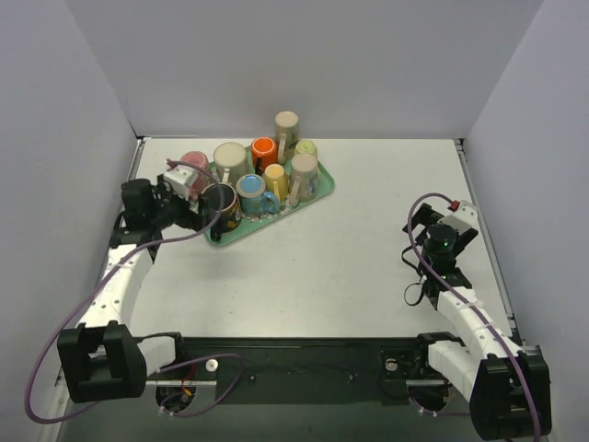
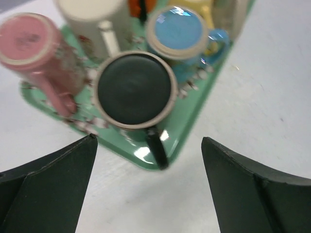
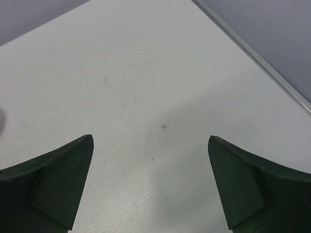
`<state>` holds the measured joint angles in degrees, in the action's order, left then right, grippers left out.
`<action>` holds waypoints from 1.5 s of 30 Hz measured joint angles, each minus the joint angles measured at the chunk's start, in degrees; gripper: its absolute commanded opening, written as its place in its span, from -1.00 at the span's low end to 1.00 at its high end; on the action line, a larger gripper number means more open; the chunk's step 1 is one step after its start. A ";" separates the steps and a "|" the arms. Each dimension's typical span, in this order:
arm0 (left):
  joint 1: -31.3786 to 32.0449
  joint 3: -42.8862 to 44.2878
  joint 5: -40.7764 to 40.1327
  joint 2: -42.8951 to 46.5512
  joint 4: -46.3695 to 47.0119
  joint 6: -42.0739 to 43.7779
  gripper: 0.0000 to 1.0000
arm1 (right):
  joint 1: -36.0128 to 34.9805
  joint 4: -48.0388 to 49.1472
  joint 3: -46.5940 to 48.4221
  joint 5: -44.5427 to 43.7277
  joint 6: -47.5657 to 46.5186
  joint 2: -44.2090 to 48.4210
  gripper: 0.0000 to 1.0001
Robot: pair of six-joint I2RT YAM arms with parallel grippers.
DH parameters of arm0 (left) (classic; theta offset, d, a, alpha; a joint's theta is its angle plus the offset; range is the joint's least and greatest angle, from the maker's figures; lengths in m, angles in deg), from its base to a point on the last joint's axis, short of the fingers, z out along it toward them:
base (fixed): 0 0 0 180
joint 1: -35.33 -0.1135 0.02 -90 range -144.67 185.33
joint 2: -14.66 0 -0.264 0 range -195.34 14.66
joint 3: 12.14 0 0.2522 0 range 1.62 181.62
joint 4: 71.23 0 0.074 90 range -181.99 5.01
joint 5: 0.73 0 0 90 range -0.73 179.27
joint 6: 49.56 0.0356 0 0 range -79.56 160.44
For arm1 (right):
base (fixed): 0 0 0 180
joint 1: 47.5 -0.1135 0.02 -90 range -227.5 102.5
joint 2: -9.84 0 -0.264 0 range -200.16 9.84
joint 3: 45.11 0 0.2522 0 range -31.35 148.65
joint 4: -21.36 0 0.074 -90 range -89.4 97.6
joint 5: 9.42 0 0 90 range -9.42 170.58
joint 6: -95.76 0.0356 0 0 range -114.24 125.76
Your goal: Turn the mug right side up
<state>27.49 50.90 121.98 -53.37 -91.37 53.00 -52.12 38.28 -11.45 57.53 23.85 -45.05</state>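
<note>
9 mugs (image 1: 232,158) on 1 green tray (image 2: 192,109)

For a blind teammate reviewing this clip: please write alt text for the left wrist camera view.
A black mug sits bottom-up on a green tray, handle pointing toward the camera, just beyond the two wide-open jaws in the bottom corners. A pink mug, a cream mug and a blue mug crowd the tray around it.
</note>
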 measured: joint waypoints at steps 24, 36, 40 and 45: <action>15.65 -1.90 -26.38 -18.47 -1.70 4.00 -1.00 | -3.30 -9.64 0.04 10.95 3.82 4.55 0.85; 11.32 5.77 -17.53 -9.20 -25.03 -0.98 -1.00 | -26.36 -20.28 10.60 8.00 1.01 3.82 0.85; 9.49 11.82 -11.65 -5.51 -30.18 -3.52 -1.00 | -37.88 -21.09 18.10 7.96 0.52 -0.24 0.88; 8.87 20.22 0.20 -4.26 -34.10 -9.27 -1.00 | -45.53 -16.55 25.99 14.58 4.48 -6.45 0.88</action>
<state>36.36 71.12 122.17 -57.63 -125.46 43.73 -97.65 21.73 14.54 72.11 28.33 -51.50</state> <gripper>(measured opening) 0.290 0.939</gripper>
